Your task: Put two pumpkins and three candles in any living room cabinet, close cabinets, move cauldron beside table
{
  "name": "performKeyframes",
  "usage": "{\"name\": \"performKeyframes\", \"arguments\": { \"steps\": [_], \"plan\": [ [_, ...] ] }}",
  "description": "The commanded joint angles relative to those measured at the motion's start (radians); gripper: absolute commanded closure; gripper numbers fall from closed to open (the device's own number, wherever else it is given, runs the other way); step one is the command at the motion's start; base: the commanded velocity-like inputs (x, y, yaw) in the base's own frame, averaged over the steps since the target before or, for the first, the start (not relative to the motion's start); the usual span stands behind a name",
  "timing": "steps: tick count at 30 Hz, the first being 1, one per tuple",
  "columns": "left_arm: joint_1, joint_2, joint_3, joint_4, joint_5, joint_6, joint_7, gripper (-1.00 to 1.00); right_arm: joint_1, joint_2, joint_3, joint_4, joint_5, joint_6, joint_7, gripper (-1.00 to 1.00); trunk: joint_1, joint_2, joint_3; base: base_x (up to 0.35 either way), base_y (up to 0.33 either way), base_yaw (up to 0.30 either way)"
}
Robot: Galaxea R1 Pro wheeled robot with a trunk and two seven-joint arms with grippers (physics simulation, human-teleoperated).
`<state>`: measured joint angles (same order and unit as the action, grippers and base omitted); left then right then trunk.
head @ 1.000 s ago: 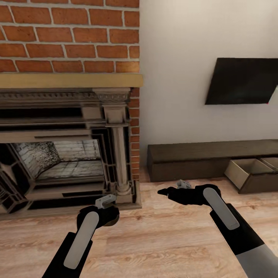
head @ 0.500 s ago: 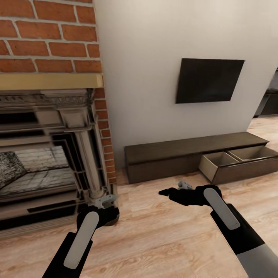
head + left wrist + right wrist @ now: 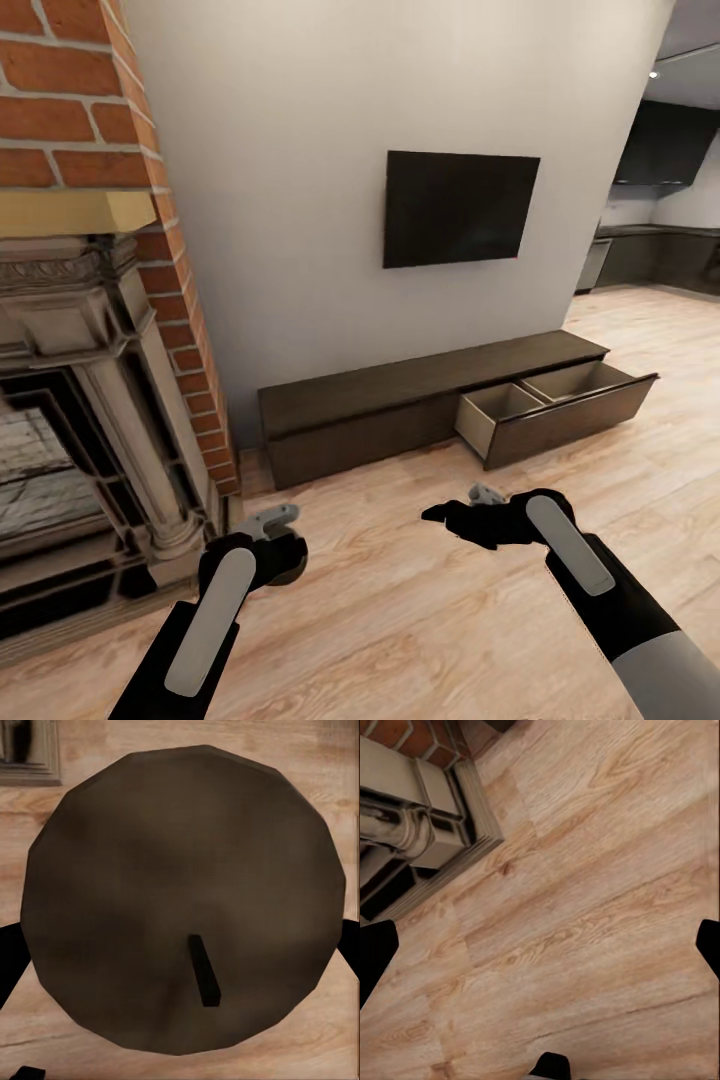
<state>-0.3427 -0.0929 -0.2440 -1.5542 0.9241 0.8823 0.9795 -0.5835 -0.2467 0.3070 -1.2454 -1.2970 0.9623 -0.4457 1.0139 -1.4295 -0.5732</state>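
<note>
Head view: cabinet (image 3: 420, 410) drawer (image 3: 545, 405) open; left gripper (image 3: 270, 540) apparently holds a round candle (image 3: 180, 900); right gripper (image 3: 455, 518) spread wide, empty.

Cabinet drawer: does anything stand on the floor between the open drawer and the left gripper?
Nothing visible does. Bare wood floor lies between the left gripper, which holds a round candle, and the open drawer of the cabinet.

One long dark-brown wooden cabinet (image 3: 400, 410), two open pale-lined drawers (image 3: 500, 410), one black wall screen (image 3: 458, 208), one brick fireplace (image 3: 70, 330).
</note>
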Motion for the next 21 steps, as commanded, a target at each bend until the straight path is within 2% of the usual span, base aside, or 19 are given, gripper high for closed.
{"name": "performKeyframes", "arguments": {
  "steps": [1,5,7,10,14,17,19,21],
  "plan": [
    [-0.001,0.000,-0.001,-0.001,0.007,0.002,0.015,1.00,-0.001,-0.004,0.003,0.007,-0.010,-0.001,-0.012,-1.00,0.000,-0.001,-0.001,0.141,-0.258,-0.290],
    [-0.001,-0.001,-0.002,-0.001,0.013,0.002,0.084,1.00,-0.001,-0.010,0.005,0.058,-0.005,-0.004,-0.014,-1.00,0.000,-0.001,-0.001,0.150,-0.258,-0.290],
    [-0.001,-0.002,-0.003,0.000,0.016,0.001,0.122,1.00,-0.001,-0.010,0.006,0.109,0.014,-0.025,-0.011,-1.00,0.000,-0.001,-0.001,0.157,-0.258,-0.290],
    [-0.001,-0.002,-0.004,0.000,0.017,0.001,0.142,1.00,0.002,-0.011,0.007,0.163,0.076,-0.107,-0.007,-1.00,0.000,-0.001,-0.001,0.160,-0.258,-0.290],
    [-0.001,-0.002,-0.004,0.000,0.018,0.001,0.148,1.00,0.006,-0.010,0.008,0.198,0.140,-0.198,-0.009,-1.00,0.000,-0.001,-0.001,0.163,-0.258,-0.290],
    [-0.001,-0.002,-0.004,0.000,0.018,0.001,0.150,1.00,0.010,-0.011,0.010,0.257,0.197,-0.333,-0.006,-1.00,0.000,-0.001,-0.001,0.170,-0.258,-0.290],
    [-0.001,-0.002,-0.004,0.000,0.018,0.001,0.151,1.00,0.011,-0.011,0.012,0.319,0.216,-0.419,-0.003,-1.00,0.000,-0.001,-0.001,0.189,-0.258,-0.290],
    [-0.001,-0.002,-0.004,0.000,0.018,0.001,0.151,1.00,0.011,-0.010,0.013,0.361,0.222,-0.469,-0.001,-1.00,0.000,-0.001,-0.001,0.199,-0.258,-0.290]
  ]
}}
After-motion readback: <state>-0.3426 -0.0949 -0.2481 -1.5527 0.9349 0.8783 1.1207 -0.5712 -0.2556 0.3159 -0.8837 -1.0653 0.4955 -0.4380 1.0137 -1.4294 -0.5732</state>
